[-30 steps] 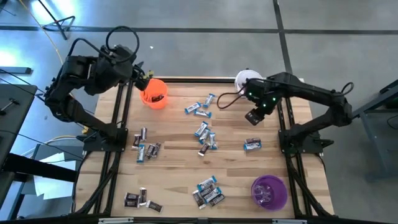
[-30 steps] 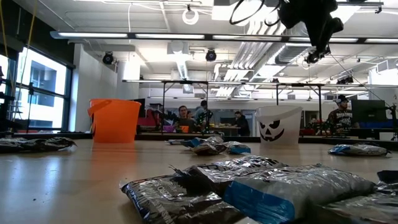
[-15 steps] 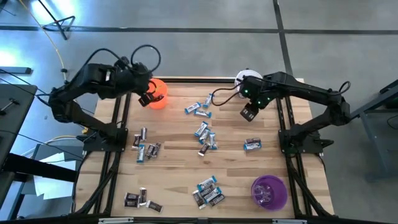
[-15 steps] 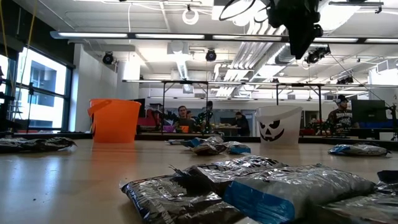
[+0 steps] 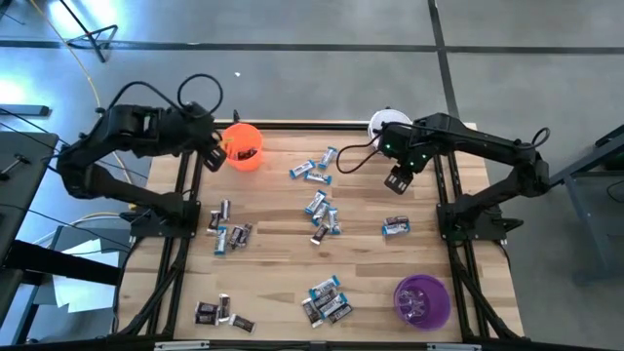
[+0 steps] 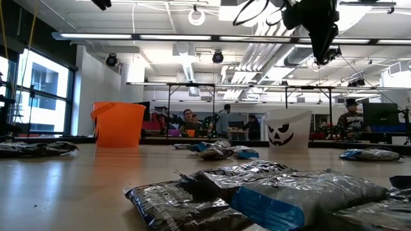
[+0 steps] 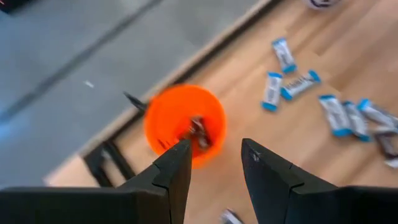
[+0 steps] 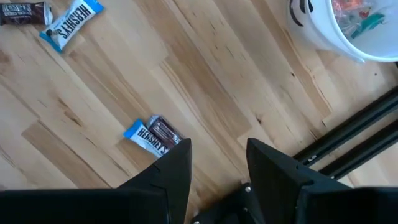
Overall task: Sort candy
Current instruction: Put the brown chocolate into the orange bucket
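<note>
Candy, mostly blue-and-white and dark brown wrapped pieces, lies in loose groups on the wooden table: at the middle (image 5: 322,216), at the far middle (image 5: 312,174), at the left (image 5: 229,234) and at the near edge (image 5: 327,300). My left gripper (image 5: 212,156) hangs open and tipped downward just left of the orange cup (image 5: 242,146), which holds dark pieces (image 7: 198,129). My right gripper (image 5: 398,181) points down, open, above bare wood near the white cup (image 5: 382,124). A blue-and-brown pair of candy (image 8: 152,135) lies beside its fingers. Nothing is between either pair of fingers.
A purple cup (image 5: 421,300) stands at the near right corner. Two candies lie together at the right. The white cup (image 8: 354,25) holds reddish and teal pieces. Black frame rails (image 5: 185,195) run along both table sides. People sit in the room beyond (image 6: 189,119).
My left gripper has sunk and swung from the orange cup's far-left rim toward the near edge, then back toward the table's left edge, tipping further downward. My right gripper has rolled about its own axis, staying in place. Both stay open. No candy has moved.
</note>
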Tool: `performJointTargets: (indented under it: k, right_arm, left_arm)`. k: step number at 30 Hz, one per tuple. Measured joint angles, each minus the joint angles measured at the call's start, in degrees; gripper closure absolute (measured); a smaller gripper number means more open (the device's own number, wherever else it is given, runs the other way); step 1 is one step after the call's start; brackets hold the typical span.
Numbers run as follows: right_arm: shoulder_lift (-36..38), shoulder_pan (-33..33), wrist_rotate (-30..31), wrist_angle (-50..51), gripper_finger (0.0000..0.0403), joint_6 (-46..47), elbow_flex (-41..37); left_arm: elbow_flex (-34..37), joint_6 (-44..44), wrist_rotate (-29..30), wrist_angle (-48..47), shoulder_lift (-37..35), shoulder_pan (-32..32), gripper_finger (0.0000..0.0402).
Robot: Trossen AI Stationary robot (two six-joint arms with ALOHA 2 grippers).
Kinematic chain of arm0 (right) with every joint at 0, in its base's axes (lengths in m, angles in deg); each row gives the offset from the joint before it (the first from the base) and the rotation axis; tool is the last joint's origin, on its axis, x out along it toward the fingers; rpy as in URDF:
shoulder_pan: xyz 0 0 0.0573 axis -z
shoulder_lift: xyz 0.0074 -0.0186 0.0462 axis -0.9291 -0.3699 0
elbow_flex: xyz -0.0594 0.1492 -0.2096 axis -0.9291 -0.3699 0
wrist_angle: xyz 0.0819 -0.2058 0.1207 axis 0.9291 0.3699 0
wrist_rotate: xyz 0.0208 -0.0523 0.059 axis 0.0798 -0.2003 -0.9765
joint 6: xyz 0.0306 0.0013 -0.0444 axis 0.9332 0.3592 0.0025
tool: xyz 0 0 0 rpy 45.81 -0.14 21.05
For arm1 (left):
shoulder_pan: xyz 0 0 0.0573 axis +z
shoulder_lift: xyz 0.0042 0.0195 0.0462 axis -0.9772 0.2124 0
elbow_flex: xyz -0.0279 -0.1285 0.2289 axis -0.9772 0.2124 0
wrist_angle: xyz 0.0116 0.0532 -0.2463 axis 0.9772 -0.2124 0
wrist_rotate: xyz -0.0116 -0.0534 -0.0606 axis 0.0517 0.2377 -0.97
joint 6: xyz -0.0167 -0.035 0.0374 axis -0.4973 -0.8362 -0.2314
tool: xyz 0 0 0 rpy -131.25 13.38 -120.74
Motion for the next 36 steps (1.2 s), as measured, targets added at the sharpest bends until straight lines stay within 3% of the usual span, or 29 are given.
performJointTargets:
  k: [8,15,23,36]
  right_arm:
    - [0.0,0.05,-0.09,-0.02,0.0253,0.2,0.0]
    - [0.0,0.05,1.86,-0.02,0.0253,-0.16,0.0]
    - [0.0,0.05,1.85,-0.02,0.0253,0.14,0.0]
    - [0.0,0.05,1.8,-0.04,0.0253,0.25,0.0]
  left_arm:
    - [11.93,-8.61,-11.16,-0.05,-5.13,0.0,0.0273]
    - [24.84,-13.21,-15.58,-0.06,-7.77,-0.02,0.0273]
    - [36.26,-15.8,-16.21,1.3,-8.92,-0.02,0.0273]
    - [54.17,-16.31,-17.58,17.27,-8.83,-0.02,0.0272]
